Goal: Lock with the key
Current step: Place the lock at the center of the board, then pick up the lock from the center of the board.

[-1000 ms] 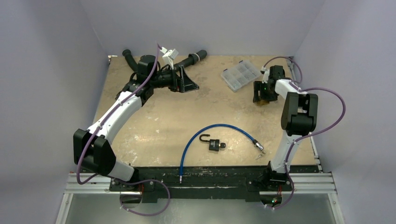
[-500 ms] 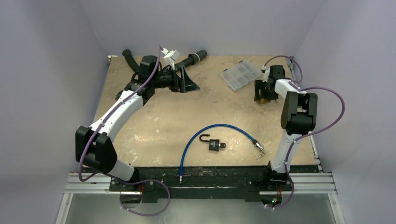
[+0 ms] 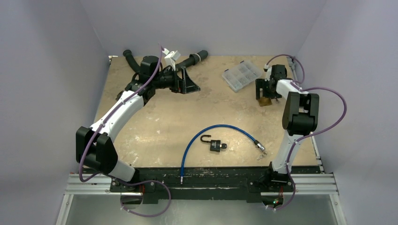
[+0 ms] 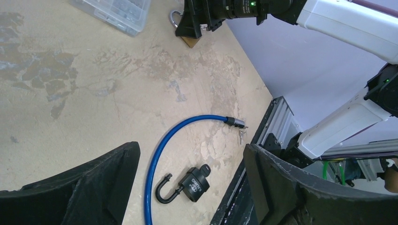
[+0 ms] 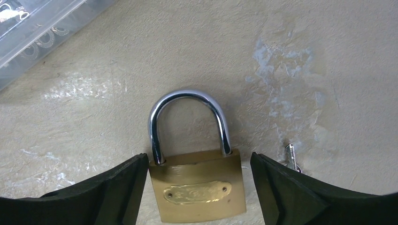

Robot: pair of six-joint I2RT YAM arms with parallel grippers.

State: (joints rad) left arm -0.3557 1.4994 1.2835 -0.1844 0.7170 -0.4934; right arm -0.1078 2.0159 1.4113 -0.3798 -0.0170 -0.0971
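Note:
A brass padlock [image 5: 198,185] with a steel shackle lies flat on the table, at the back right in the top view [image 3: 265,101]. My right gripper [image 5: 197,157] is open just above it, one finger on each side of the body. A small silver key [image 5: 292,158] lies right of the padlock. A black padlock [image 3: 216,146] with its shackle swung open and a key [image 4: 205,168] in its base lies near the front edge. My left gripper [image 3: 187,83] hangs open and empty at the back left, far from both locks.
A blue cable lock [image 3: 202,133] curves around the black padlock, with a bunch of keys [image 3: 260,151] at its right end. A clear compartment box [image 3: 241,75] sits left of the right gripper. Black hoses [image 3: 131,58] lie along the back edge.
The right gripper's jaws have spread wider and pulled back a little, so more of the brass padlock shows. The left arm shifted slightly and its jaws opened a bit more.

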